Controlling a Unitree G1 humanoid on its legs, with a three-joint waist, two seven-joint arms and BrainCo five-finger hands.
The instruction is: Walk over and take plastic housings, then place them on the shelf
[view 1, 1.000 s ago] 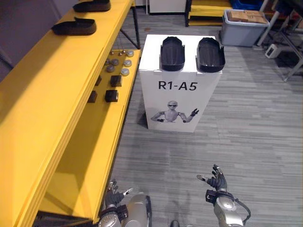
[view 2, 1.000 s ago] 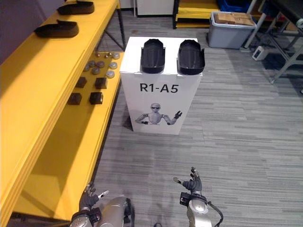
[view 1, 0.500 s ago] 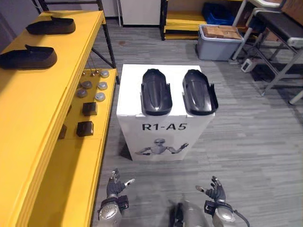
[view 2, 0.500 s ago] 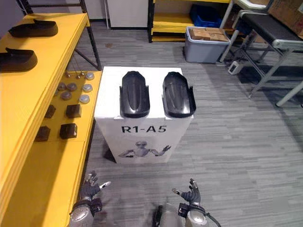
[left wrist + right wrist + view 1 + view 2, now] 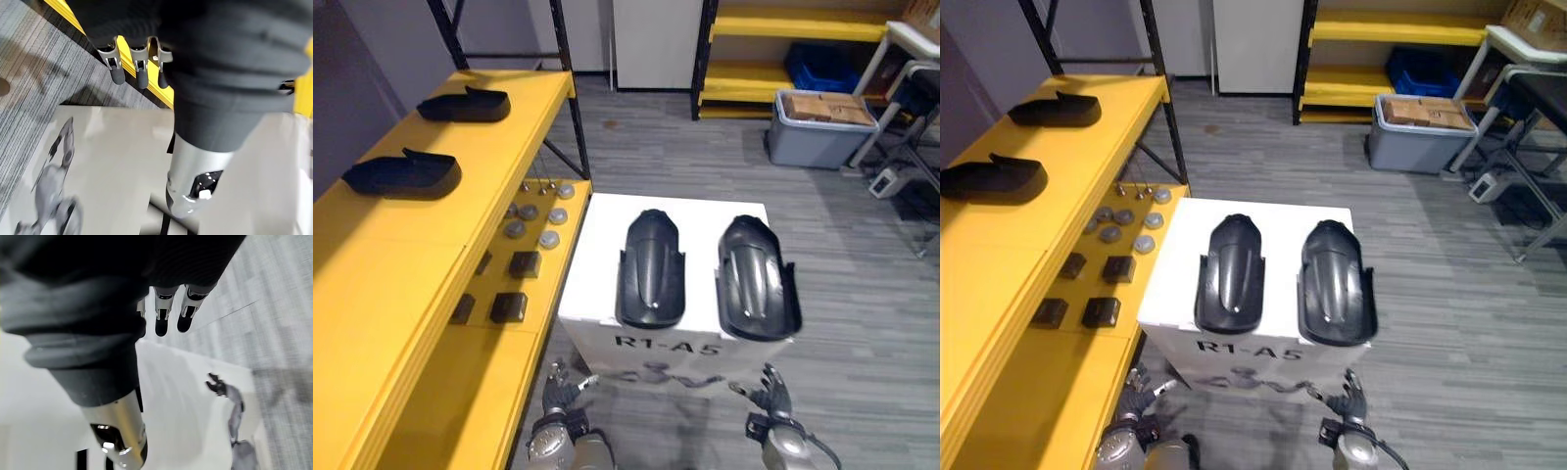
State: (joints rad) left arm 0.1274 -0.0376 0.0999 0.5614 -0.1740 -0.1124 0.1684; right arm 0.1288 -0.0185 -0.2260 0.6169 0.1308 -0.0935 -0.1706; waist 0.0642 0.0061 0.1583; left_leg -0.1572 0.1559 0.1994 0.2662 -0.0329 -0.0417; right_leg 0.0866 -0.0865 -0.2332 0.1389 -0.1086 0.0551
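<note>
The long yellow shelf [image 5: 391,284] runs down my left side. Its upper board carries two black plastic housings, one nearer [image 5: 404,174] and one farther [image 5: 465,104], set well apart. A black upright post [image 5: 568,98] stands at the shelf's far corner.

Straight ahead is a white box [image 5: 597,250], just beside the shelf's lower board [image 5: 499,392]. On its top lie the two housings I am after, the left housing [image 5: 651,269] and the right housing [image 5: 759,279]. They lie side by side, hollow side up, not touching.

Beyond the box a yellow rack [image 5: 803,24] lines the back, with a grey bin [image 5: 818,132] of cardboard on the floor before it.

On the lower board sit small black blocks [image 5: 509,306] and, farther along, round metal discs [image 5: 548,240].

My left hand [image 5: 561,388] and right hand [image 5: 771,398] hang low in front of the box's printed face, below its top edge. Both have their fingers [image 5: 139,66] spread and released, grasping nothing.
</note>
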